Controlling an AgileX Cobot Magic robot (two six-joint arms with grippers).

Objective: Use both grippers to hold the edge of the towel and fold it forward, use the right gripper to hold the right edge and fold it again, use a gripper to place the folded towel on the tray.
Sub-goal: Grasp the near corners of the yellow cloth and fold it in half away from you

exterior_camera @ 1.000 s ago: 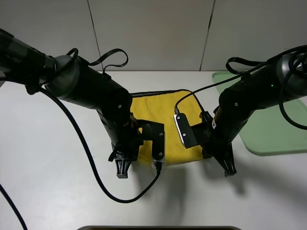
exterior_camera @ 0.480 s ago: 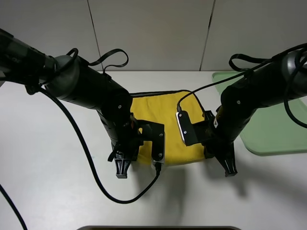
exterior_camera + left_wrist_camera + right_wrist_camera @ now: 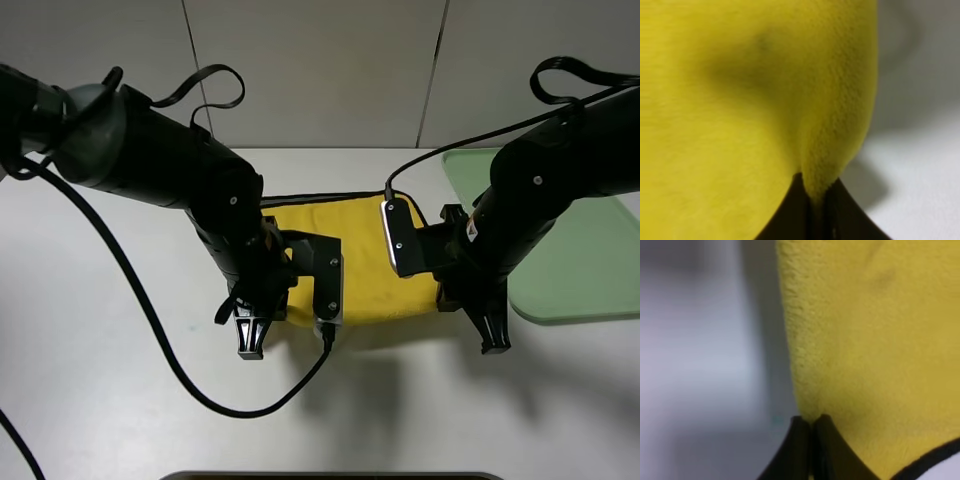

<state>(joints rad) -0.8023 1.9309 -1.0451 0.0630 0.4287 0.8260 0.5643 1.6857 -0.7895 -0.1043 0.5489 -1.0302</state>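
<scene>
White table (image 3: pixel 100 400) all across the view, grey panelled wall (image 3: pixel 320 70) up at 12 o'clock, and both arms are down over the middle. The towel (image 3: pixel 360 260) sits dead centre, plush yellow side up, its far edge with the black piping (image 3: pixel 310 195) lying at 12 o'clock towards the wall. The left gripper (image 3: pixel 250 345) is on the towel's 7 o'clock corner, and the left wrist view settles it: jaws pressed tight together with a ridge of yellow pile (image 3: pixel 740 100) pinched between the tips (image 3: pixel 816 192). Over on the other side, the right gripper (image 3: pixel 495 343) has the 5 o'clock corner, and its wrist camera shows the same story, black jaws (image 3: pixel 812 425) clamped together on the cloth (image 3: pixel 875 340), a line of black piping (image 3: pixel 930 460) running just beside them. Between the two pincers the near edge stretches across, and a soft shadow falls on the table just below it, so that edge looks to be off the surface. Silver-grey plates catch the light on both wrists, left (image 3: pixel 331 290) and right (image 3: pixel 400 237). A black cable (image 3: pixel 150 330) loops across the table at 8 o'clock. The pale green tray (image 3: pixel 580 270) waits out at 3 o'clock, beside the towel but apart from it, partly hidden behind the right arm.
</scene>
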